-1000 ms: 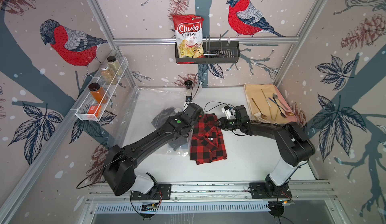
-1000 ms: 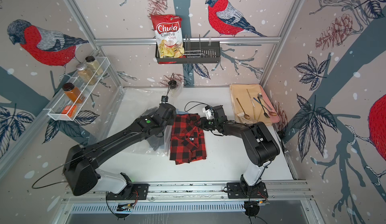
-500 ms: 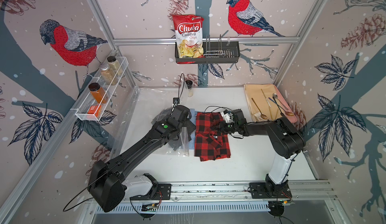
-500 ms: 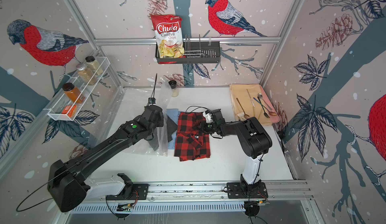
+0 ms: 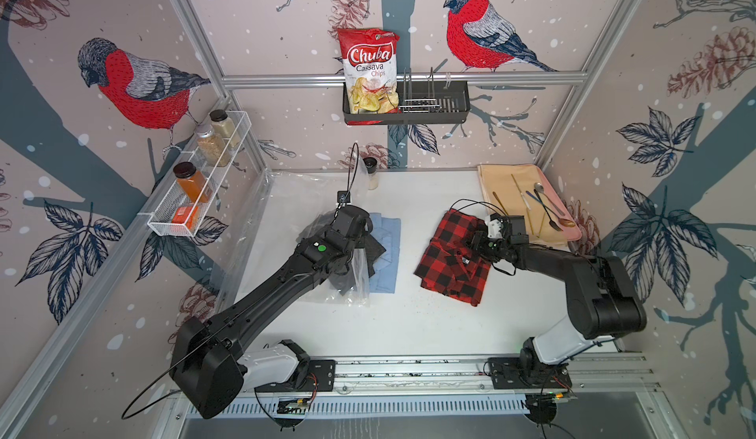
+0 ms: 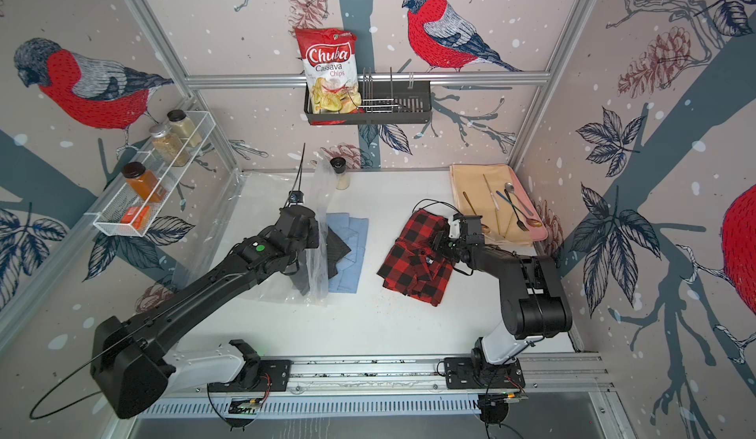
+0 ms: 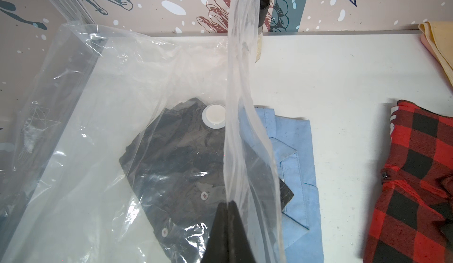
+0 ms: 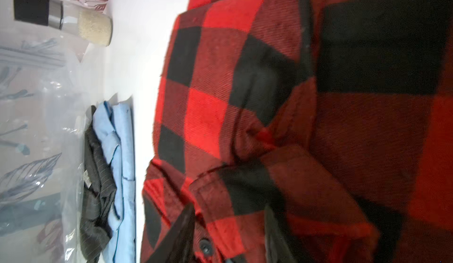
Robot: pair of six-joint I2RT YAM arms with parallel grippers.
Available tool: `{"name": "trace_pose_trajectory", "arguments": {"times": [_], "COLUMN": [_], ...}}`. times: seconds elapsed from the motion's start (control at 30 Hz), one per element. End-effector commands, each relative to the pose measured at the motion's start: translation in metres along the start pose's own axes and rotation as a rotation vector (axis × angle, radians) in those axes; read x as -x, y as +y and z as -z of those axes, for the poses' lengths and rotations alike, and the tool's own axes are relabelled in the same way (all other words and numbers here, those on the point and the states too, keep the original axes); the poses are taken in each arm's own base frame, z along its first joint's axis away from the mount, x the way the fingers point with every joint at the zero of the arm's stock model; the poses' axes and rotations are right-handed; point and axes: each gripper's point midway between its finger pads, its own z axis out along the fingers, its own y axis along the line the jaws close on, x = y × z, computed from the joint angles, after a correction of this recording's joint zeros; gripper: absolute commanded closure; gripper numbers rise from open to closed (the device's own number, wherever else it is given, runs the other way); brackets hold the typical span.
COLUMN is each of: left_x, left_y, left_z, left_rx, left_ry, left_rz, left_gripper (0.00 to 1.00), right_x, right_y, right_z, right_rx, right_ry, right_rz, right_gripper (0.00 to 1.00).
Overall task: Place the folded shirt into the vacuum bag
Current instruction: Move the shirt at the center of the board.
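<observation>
Shirt (image 5: 452, 259), red plaid, lies beneath the right gripper (image 8: 228, 234), jaws partly apart astride a fold; the left gripper (image 7: 228, 225) is clamped tight on the vacuum bag (image 7: 98, 102), lifting its top layer.

We see the left arm (image 5: 278, 285), black with a pale grey base link, stretched long and low from the front rail (image 5: 409, 369), its wrist (image 6: 294, 228) bent downward. The left tool (image 7: 228, 204) is pinched tight on an upright sheet of the clear crinkly plastic vacuum bag (image 7: 237, 78), its two dark fingers (image 7: 218, 230) meeting at the tips. The right arm (image 5: 548, 257) rises from its base, folds sharply at the elbow (image 5: 605, 302) and reaches inward. The right tool (image 8: 229, 207) sits low over the red-and-black checked folded shirt (image 8: 220, 102), jaws parted with cloth between them; we cannot tell whether they press it.
</observation>
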Motion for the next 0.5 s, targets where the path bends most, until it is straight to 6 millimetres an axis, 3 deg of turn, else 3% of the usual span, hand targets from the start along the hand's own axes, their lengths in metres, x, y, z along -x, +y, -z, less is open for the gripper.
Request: {"name": "trace_pose_trajectory", "arguments": {"times": [0.0, 0.13, 0.3, 0.47], "left_x": [0.01, 0.017, 0.024, 0.033], "left_y": [0.006, 0.014, 0.029, 0.044], "left_z": [0.007, 0.016, 0.025, 0.04], "left_rx": [0.014, 0.043, 0.071, 0.1], "left_ry": [-0.019, -0.025, -0.036, -0.054], "left_rz": [0.001, -0.005, 0.007, 0.017], "left_gripper": [1.0, 1.0, 1.0, 1.0], "right_x": [-0.008, -0.024, -0.058, -0.084], "right_y": [0.039, 0.09, 0.151, 0.188], "right_z": [0.005, -0.003, -0.029, -0.062], "right_rx": [0.088, 0.171, 0.296, 0.371], "right_ry": [0.035, 0.077, 0.184, 0.274], "right_rz": [0.084, 0.177, 0.277, 0.306], "right_gripper": [0.48, 0.46, 0.46, 0.46]}}
